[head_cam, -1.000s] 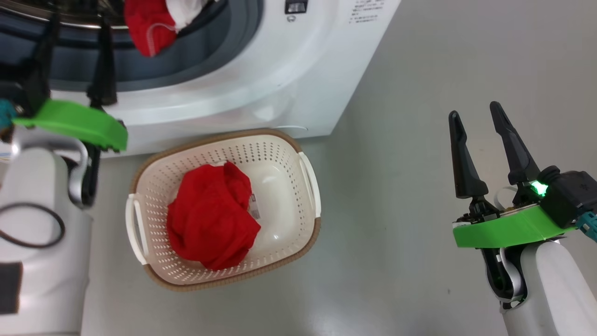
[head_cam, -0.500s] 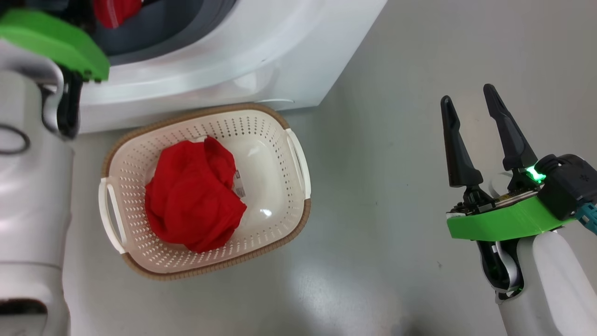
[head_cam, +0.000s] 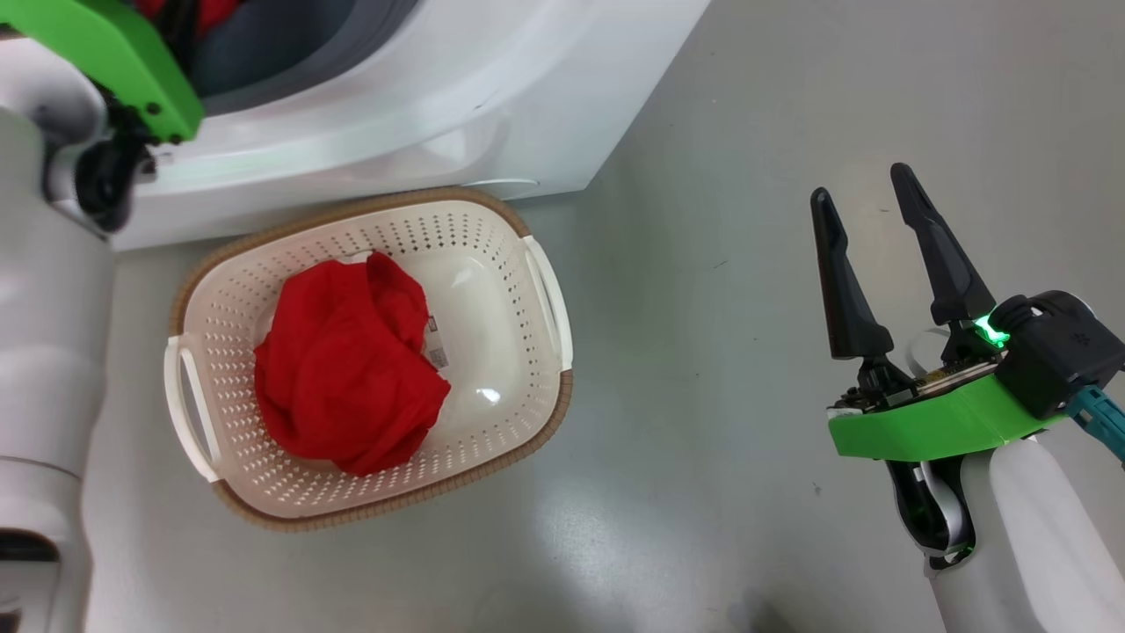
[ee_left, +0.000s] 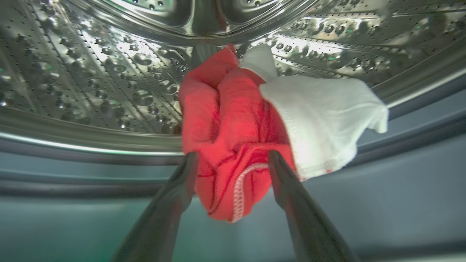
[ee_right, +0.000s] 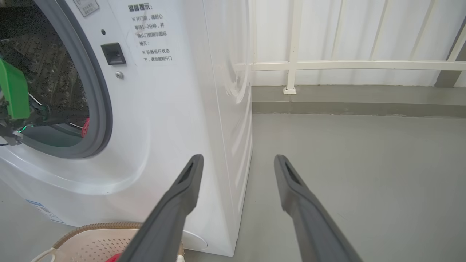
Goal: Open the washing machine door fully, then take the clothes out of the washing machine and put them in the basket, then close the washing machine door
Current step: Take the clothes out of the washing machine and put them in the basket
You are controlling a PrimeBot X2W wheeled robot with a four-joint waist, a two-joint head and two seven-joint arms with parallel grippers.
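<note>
We find ourselves in a plain laundry corner: a white front-loading washing machine [ee_right: 174, 109] bearing printed notices [ee_right: 151, 32] stands on a smooth grey floor [ee_right: 364, 163], a perforated basket [head_cam: 395, 237] sits at its foot, and a white railing [ee_right: 349, 65] lines the pale panelled wall [ee_right: 364, 29] behind.

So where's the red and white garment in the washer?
The garment is mid left wrist view, draped off the drum over the grey gasket, between the fingers of the open left gripper.

My left gripper [ee_left: 233, 155] has its fingers spread wide, arm stretched forward; my right gripper [head_cam: 860, 183] likewise spread, fingers pointing ahead
</note>
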